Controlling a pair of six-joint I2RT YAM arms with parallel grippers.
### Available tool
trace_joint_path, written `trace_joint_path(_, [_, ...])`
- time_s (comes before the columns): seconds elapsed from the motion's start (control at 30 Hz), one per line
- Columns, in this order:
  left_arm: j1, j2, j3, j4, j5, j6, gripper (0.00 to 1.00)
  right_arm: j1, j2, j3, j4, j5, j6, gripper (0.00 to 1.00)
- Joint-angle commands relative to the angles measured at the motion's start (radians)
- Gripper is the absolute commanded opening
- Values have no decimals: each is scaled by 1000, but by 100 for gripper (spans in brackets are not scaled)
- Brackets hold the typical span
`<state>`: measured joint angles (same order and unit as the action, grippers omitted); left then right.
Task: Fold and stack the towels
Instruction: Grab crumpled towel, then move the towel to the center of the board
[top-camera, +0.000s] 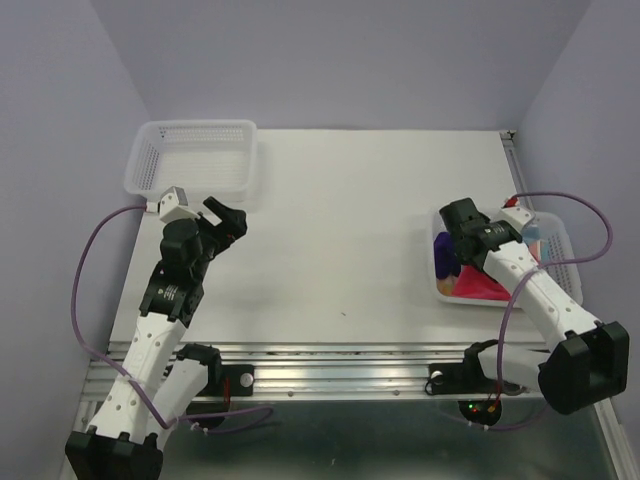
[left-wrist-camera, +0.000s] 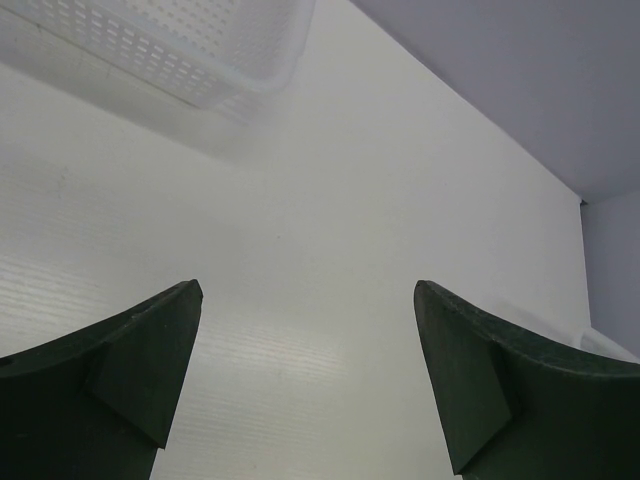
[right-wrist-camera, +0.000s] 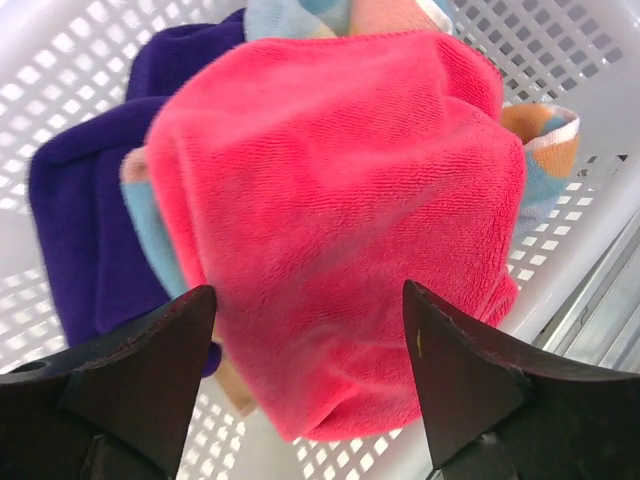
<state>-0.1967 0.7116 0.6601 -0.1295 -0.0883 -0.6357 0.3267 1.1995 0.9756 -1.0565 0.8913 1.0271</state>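
Note:
The towels lie bunched in a white mesh basket (top-camera: 558, 238) at the right of the table. A magenta-pink towel (right-wrist-camera: 340, 200) is on top, over a dark purple towel (right-wrist-camera: 80, 200) and a light blue patterned one (right-wrist-camera: 150, 225); an orange patterned edge (right-wrist-camera: 550, 140) shows at the right. From above, the pink towel (top-camera: 478, 285), the purple towel (top-camera: 443, 252) and bits of the patterned one show beside the arm. My right gripper (right-wrist-camera: 310, 300) is open, reaching down into the basket with its fingers either side of the pink towel. My left gripper (left-wrist-camera: 308, 290) hangs open over bare table, holding nothing.
A second white mesh basket (top-camera: 137, 165) stands at the back left, just beyond my left gripper (top-camera: 230, 215); its corner (left-wrist-camera: 180, 40) shows in the left wrist view. White table (top-camera: 340, 230) lies between the arms. A metal rail runs along the near edge.

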Motion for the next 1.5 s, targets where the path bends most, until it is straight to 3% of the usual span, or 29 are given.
trace_joint_path(0.0, [-7,-4,1,54,4,21,99,-58,-66,-90,168,-54,-126,79])
trace_joint_path(0.1, [-6,-4,-1,54,1,21,99,-83,-71,-130,259,-116,-186,77])
trace_joint_path(0.17, [-6,-3,-1,54,-1,19,99,-87,-63,-143,292,-141,-209,67])
trace_joint_path(0.2, [-7,-1,-2,53,2,19,99,-89,-57,-146,306,-146,-210,50])
trace_joint_path(0.3, [-7,-1,-1,51,10,19,99,-89,-63,-129,303,-144,-213,28])
trace_joint_path(0.37, [-7,-3,1,50,10,19,99,-90,-103,-86,296,-144,-231,4])
trace_joint_path(0.4, [-7,-6,1,48,7,18,99,-87,-121,-62,256,-129,-233,1])
trace_joint_path(0.53, [-7,-9,-1,48,5,16,99,-89,-239,151,173,-107,-309,1])
trace_joint_path(0.8, [-7,-9,9,48,7,21,99,-89,-243,483,257,-364,-492,1])
trace_joint_path(1.0, [-7,-20,13,48,12,21,99,-89,19,837,345,-902,-601,1])
trace_joint_path(1.13, [-7,-26,18,39,7,16,99,-66,289,1131,360,-1193,-610,1])
trace_joint_path(1.23, [-7,-31,22,34,4,11,99,66,433,1300,349,-1192,-646,1])
trace_joint_path(1.27, [-7,-31,30,25,-1,7,99,146,461,1333,346,-1171,-662,1])
trace_joint_path(1.33, [-7,-32,38,11,-17,-1,99,193,503,1368,374,-1190,-650,1])
trace_joint_path(1.43, [-7,-44,53,-34,-39,-25,99,202,474,1248,470,-1250,-613,1])
trace_joint_path(1.47, [-6,-50,56,-42,-44,-36,99,202,457,1138,490,-1238,-611,1])
